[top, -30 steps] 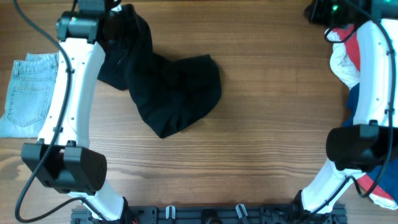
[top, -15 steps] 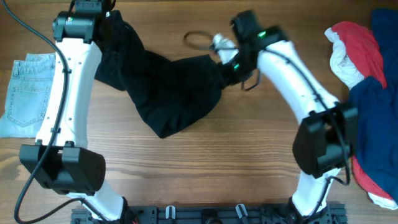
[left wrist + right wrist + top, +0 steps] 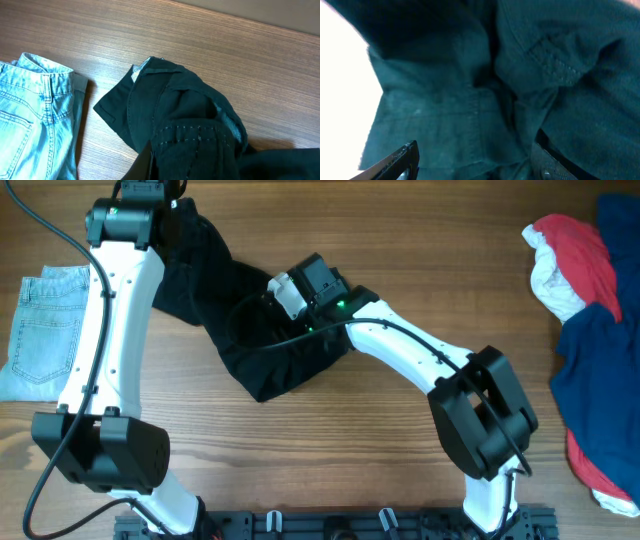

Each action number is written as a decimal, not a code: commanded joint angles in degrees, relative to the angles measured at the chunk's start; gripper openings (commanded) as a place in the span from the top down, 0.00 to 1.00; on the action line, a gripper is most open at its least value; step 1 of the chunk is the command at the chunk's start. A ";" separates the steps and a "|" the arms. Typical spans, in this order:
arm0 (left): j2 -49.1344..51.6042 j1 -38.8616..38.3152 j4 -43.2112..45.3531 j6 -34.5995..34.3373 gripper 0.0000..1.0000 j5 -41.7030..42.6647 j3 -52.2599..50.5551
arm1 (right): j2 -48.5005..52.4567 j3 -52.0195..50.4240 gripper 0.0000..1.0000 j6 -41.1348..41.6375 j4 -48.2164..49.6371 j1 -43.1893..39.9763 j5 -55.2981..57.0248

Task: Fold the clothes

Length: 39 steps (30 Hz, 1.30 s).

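The black shorts (image 3: 285, 330) lie crumpled on the wooden table left of centre, one end lifted toward the far left corner. My left gripper (image 3: 168, 202) is shut on that raised end. In the left wrist view the fabric (image 3: 200, 130) bunches right at the jaws (image 3: 165, 172), and a bit of pale lining shows at one corner. My right gripper (image 3: 255, 315) hangs over the middle of the shorts, open. In the right wrist view its fingertips (image 3: 395, 160) stand wide apart, with dark cloth (image 3: 470, 100) filling the space between and beneath them.
Light blue denim shorts (image 3: 45, 330) lie flat at the table's left edge, close to the black fabric (image 3: 30, 125). A heap of red, white and navy garments (image 3: 590, 310) fills the right edge. Bare wood runs along the front.
My right arm has swung from the far right to above the middle of the black shorts, and its jaws have opened. The left gripper has kept its hold, barely moving.
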 commanded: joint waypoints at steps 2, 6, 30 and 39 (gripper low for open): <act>-1.03 0.15 0.00 0.28 0.94 -0.94 0.55 | 3.67 -0.26 0.28 0.48 0.31 0.24 1.84; -1.03 0.15 0.00 0.28 0.94 -0.96 0.55 | 4.50 -0.26 0.37 0.57 0.35 0.24 1.81; -1.03 0.15 -0.90 0.31 0.94 -0.94 0.55 | -13.40 2.86 0.96 7.72 -4.35 -3.04 9.01; -1.31 0.15 -2.38 0.28 0.95 2.29 0.55 | -24.33 2.86 0.96 4.94 -12.07 -3.63 14.08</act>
